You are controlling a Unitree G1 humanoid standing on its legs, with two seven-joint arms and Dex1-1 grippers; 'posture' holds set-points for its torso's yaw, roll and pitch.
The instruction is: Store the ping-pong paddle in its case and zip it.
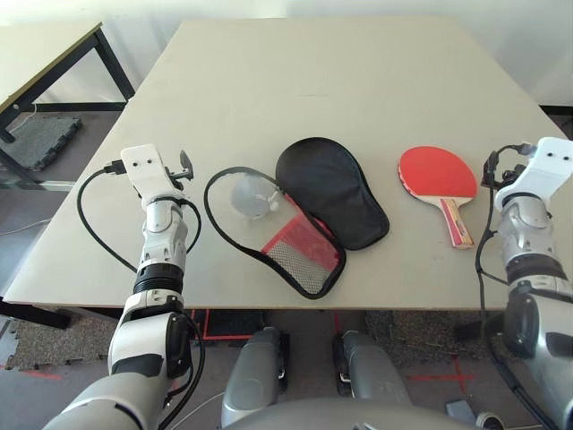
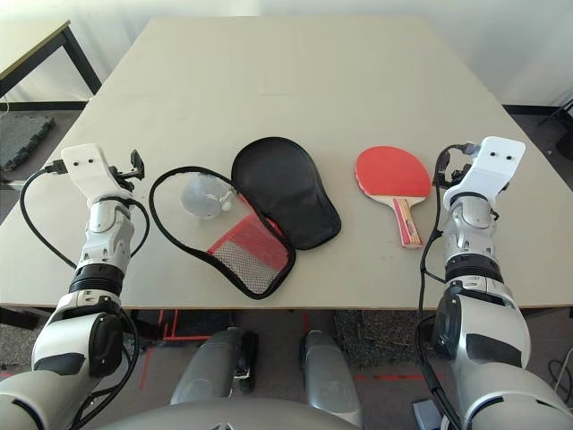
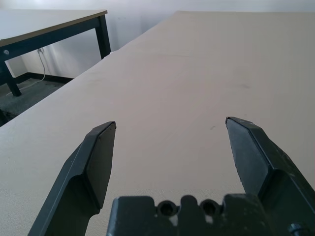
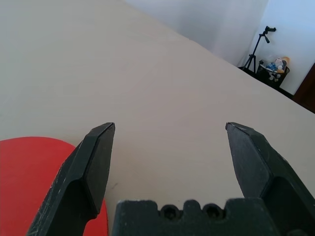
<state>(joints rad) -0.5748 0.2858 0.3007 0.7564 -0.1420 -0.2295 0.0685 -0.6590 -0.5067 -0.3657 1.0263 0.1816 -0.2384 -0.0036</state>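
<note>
The ping-pong paddle (image 1: 437,172) lies flat on the table's right side, red face up, with its wooden handle (image 1: 457,221) toward the front edge. The case (image 1: 333,190) lies unzipped at the centre: its black half is spread to the right, and its red half with the mesh pocket (image 1: 300,253) is toward the front. My left gripper (image 1: 183,166) hovers open left of the case, its fingers (image 3: 93,162) over bare table. My right gripper (image 1: 491,167) stands open just right of the paddle, whose red face (image 4: 34,172) shows beside one finger. Neither gripper holds anything.
A small grey-white pouch (image 1: 251,195) rests inside the zipper loop of the opened case. The beige table (image 1: 322,81) stretches bare behind the objects. A second table (image 1: 49,54) stands off to the far left. A tripod (image 4: 259,46) stands in the room's corner.
</note>
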